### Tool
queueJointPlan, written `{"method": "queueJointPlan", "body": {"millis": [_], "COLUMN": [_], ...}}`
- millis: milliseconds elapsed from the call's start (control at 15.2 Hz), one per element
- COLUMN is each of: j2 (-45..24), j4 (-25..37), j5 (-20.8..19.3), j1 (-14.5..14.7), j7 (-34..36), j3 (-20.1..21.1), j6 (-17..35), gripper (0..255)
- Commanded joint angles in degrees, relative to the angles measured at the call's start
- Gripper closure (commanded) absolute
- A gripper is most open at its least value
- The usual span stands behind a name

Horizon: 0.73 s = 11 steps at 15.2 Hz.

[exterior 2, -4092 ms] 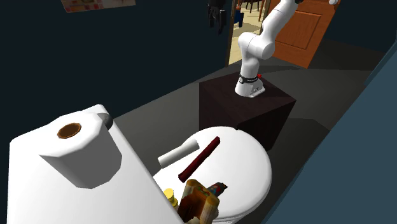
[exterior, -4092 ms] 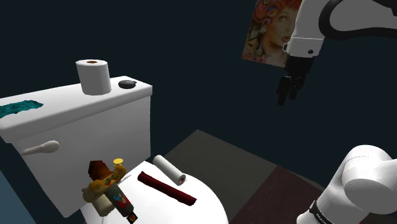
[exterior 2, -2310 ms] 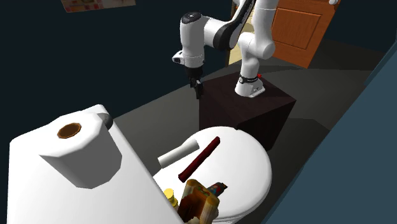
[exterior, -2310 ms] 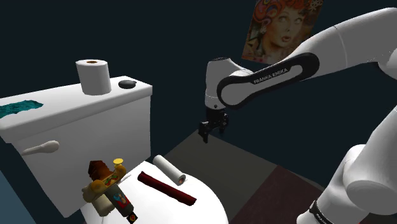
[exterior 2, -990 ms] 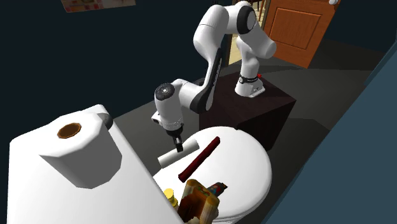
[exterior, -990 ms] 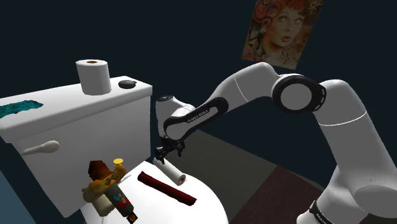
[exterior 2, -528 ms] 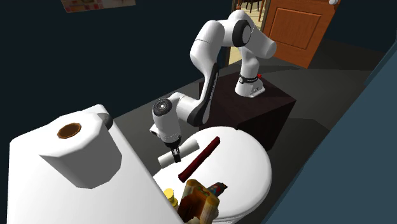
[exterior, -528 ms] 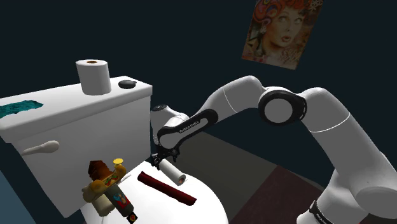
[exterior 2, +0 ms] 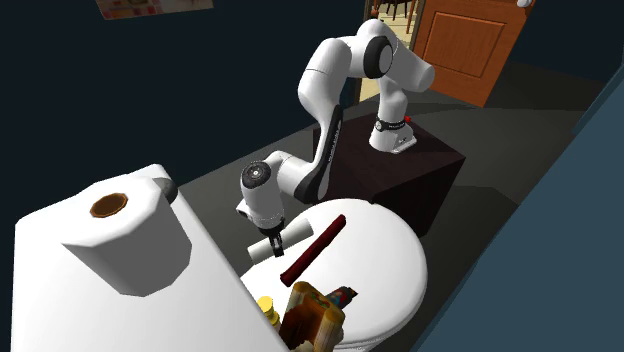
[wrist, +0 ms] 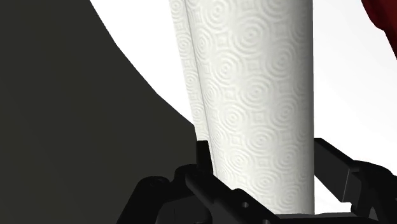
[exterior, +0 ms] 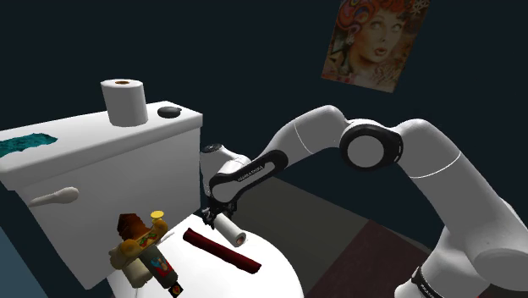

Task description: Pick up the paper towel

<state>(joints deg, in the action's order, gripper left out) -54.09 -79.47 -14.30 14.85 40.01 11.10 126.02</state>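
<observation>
The paper towel [exterior: 230,229] is a thin white embossed roll lying on its side on the white toilet lid [exterior: 275,258], near the lid's back edge. My black gripper [exterior: 214,217] reaches down over the roll's end nearer the tank and is shut on it. In the wrist view the roll [wrist: 261,102] runs away from the hand between the two fingers [wrist: 202,151], which press its sides. From the second exterior view the gripper [exterior 2: 272,243] sits on the roll [exterior 2: 296,233], which rests on the lid [exterior 2: 385,250].
A dark red stick [exterior: 224,251] lies on the lid just in front of the roll, with a toy figure [exterior: 140,247] beside it. On the tank [exterior: 93,161] stand a toilet roll [exterior: 123,102], a black disc [exterior: 169,111] and a teal cloth [exterior: 25,142].
The gripper came down the last bit onto the roll, and its fingers, open half a second ago, have closed on it. The roll has not moved.
</observation>
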Motion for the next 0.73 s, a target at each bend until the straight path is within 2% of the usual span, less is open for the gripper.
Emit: {"method": "queueJointPlan", "body": {"millis": [0,330,660], "j2": [-0.06,-0.02,2.85], "j4": [-0.01,-0.17,-1.18], "j5": [0.0,-0.01,0.39], "j1": [0.01,-0.02,-0.33], "j7": [0.0,0.0,-0.21], "j3": [0.0,0.0,0.42], "j6": [0.0,0.12,-1.75], "gripper": [255,255,255]}}
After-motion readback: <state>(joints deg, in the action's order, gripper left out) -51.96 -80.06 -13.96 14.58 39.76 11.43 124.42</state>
